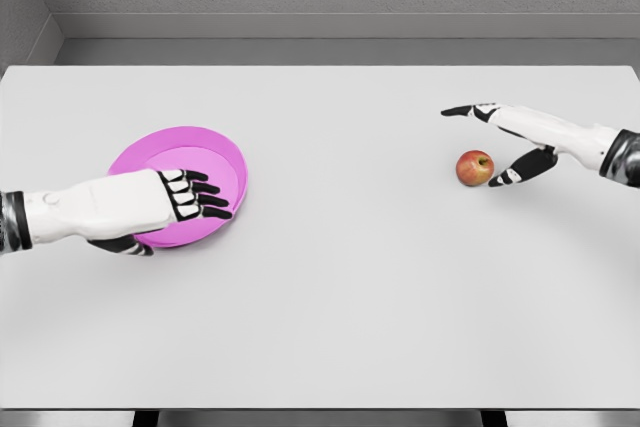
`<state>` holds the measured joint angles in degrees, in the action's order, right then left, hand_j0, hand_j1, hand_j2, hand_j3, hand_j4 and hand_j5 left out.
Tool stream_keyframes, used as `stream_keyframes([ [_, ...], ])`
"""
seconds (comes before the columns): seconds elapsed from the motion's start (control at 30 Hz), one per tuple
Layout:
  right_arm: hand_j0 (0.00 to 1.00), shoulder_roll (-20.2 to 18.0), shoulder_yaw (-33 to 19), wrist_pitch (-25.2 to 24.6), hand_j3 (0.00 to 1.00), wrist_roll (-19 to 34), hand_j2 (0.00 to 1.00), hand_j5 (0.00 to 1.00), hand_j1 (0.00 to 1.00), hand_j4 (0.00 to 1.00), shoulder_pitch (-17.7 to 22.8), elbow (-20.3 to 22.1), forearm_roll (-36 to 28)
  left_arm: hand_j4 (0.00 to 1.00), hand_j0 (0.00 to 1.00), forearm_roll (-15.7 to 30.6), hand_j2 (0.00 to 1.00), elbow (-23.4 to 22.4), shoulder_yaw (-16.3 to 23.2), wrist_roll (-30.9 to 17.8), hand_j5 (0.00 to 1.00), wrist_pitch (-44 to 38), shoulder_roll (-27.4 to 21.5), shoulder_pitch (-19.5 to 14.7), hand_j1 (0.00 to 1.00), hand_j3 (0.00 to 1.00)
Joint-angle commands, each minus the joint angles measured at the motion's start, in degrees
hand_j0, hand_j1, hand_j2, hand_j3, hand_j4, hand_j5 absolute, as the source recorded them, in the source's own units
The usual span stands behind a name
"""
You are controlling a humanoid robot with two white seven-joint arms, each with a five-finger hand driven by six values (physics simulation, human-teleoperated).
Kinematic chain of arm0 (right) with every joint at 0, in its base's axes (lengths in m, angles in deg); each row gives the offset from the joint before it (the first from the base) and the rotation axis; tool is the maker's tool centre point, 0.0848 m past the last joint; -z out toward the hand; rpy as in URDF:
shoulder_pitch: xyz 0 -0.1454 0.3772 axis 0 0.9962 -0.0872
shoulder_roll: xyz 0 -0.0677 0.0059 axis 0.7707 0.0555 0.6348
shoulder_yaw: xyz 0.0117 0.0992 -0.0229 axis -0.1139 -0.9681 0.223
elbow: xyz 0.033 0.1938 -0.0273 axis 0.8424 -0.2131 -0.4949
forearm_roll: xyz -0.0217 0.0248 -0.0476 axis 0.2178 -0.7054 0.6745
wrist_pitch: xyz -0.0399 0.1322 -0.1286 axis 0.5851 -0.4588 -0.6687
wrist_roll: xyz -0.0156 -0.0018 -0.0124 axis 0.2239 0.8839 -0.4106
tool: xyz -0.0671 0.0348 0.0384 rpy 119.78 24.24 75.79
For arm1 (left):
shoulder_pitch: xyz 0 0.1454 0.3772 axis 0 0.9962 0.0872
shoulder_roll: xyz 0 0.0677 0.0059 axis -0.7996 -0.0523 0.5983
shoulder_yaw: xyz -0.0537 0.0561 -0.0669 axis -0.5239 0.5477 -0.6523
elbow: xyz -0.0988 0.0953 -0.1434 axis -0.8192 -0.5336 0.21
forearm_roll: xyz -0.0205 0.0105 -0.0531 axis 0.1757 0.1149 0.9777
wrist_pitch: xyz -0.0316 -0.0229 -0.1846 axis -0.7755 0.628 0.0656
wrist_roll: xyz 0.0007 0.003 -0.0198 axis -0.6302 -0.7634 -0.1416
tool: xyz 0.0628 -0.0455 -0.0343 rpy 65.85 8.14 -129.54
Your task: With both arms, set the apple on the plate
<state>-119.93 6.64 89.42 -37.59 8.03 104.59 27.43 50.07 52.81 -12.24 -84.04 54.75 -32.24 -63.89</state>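
A pink plate (195,152) lies on the left part of the white table. My left hand (185,222) hovers open over it, with the fingers (200,197) above the inside and the thumb over the near edge. A red-yellow apple (475,168) sits on the table at the right. My right hand (470,147) reaches in from the right edge and is open around the apple. Its fingers stretch out past the apple's far side and its thumb (510,175) lies just beside the apple's right side. Nothing is held in it.
The table (340,287) is a plain white surface with its front edge near the bottom of the view. A grey wall runs behind its far edge.
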Motion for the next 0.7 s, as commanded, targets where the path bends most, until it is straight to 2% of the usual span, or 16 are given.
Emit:
stream_keyframes([
  [0.0,1.0,-0.03,0.34,1.93,1.0,-0.02,1.0,1.0,1.0,1.0,0.0,-0.34,2.79,1.0,1.0,0.37,1.0,0.0,0.55,-0.72,1.0,-0.06,0.76,0.0,1.0,1.0],
  [0.1,1.0,0.06,0.34,3.98,1.0,-0.02,1.0,1.0,1.0,1.0,-0.09,-1.58,3.58,1.0,1.0,0.37,1.0,0.0,0.55,-0.72,1.0,-0.06,0.76,-0.17,1.0,1.0],
  [0.33,1.0,1.38,0.43,3.98,1.0,-0.02,1.0,1.0,1.0,1.0,-0.17,-1.58,9.2,1.0,1.0,0.37,1.0,0.0,0.73,-0.72,1.0,-0.06,0.76,-0.53,1.0,1.0],
  [0.53,1.0,1.55,0.43,3.98,1.0,-0.02,1.0,1.0,1.0,1.0,-0.97,-2.54,10.17,1.0,1.0,0.37,1.0,0.0,0.9,-0.72,1.0,-0.06,0.76,-0.79,1.0,1.0],
  [0.67,1.0,3.57,0.43,3.98,1.0,-0.02,1.0,1.0,1.0,1.0,-0.88,-4.39,10.17,1.0,1.0,0.37,1.0,0.0,0.9,-0.81,1.0,-0.06,0.76,-0.79,1.0,1.0],
])
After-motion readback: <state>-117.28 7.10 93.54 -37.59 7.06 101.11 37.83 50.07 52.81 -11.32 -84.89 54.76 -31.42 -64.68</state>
